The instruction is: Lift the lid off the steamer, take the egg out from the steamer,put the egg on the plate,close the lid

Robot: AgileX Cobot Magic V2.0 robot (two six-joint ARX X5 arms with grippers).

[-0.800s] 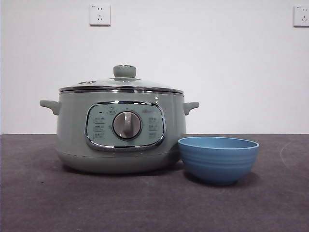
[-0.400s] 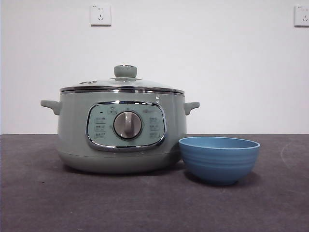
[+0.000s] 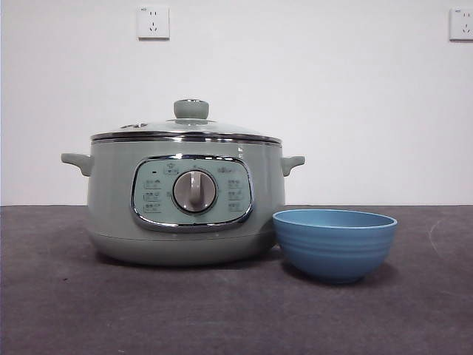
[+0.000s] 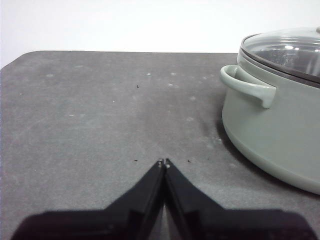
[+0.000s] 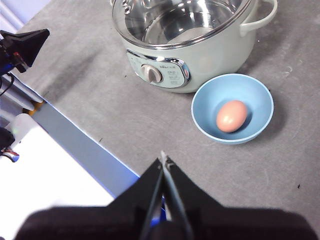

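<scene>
We are seeing a grey felt-like surface (image 3: pixel 222 310) carrying a pale sage-green round steamer (image 3: pixel 185 200), its shiny domed lid (image 3: pixel 188 127) sitting closed on top, a ridged blue plate (image 3: pixel 334 244) just beside it cradling a brown egg (image 5: pixel 231 116), our left hand (image 4: pixel 163 162) and right hand (image 5: pixel 163 159) both hovering clenched and empty.

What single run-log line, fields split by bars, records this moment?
lid on steamer | egg in plate | left pincer shut, beside steamer | right pincer shut, above table
</scene>
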